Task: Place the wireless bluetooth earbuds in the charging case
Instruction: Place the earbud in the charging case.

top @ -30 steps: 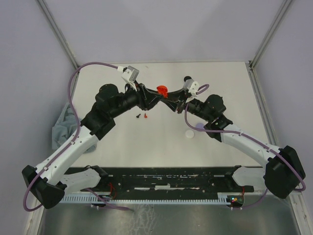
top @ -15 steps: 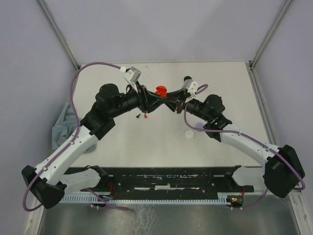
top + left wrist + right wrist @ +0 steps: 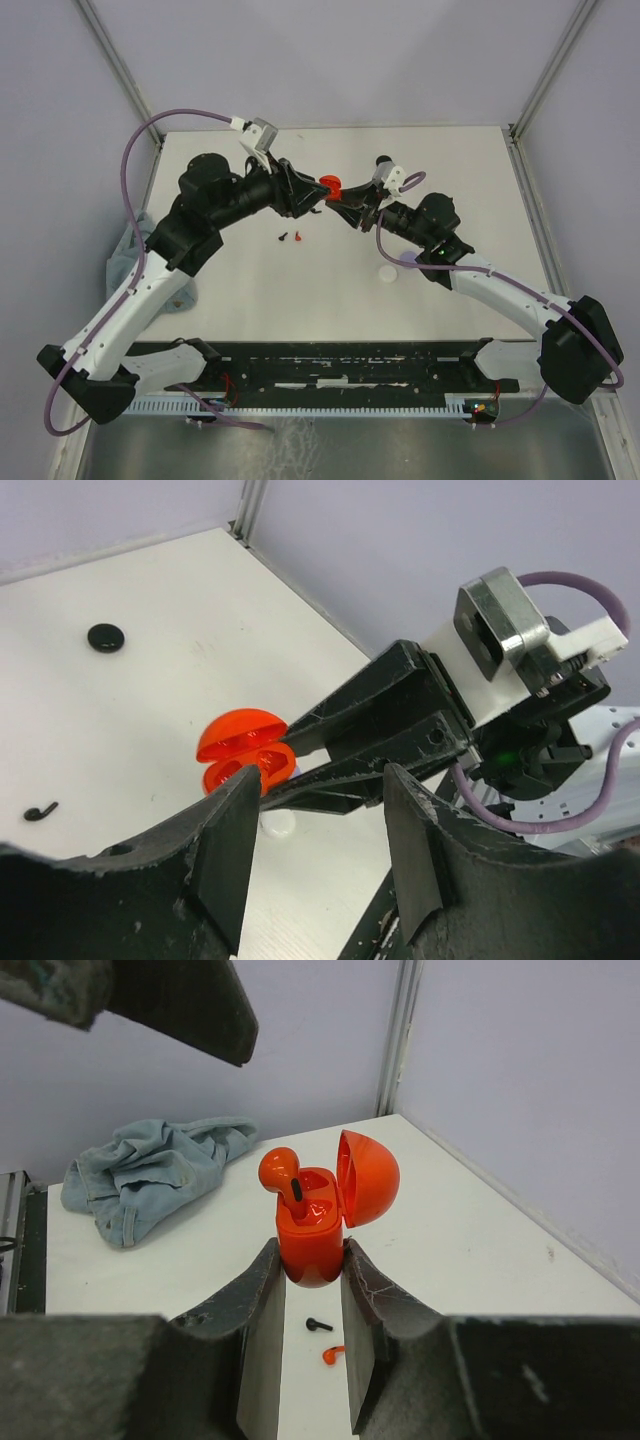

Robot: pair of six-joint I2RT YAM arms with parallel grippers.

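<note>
Clamping open red case (image 3: 310,1245) aloft: right fingers (image 3: 255,1310) | left fingers (image 3: 225,850) parted, empty, raised opposite

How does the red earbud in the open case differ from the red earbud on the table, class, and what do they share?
The earbud in the case stands upright, stem down in the open red case; the earbud on the table lies on its side. The earbud in the case is held above the table, the right gripper clamping its case; the earbud on the table rests loose near a black earbud. Both are red.
</note>
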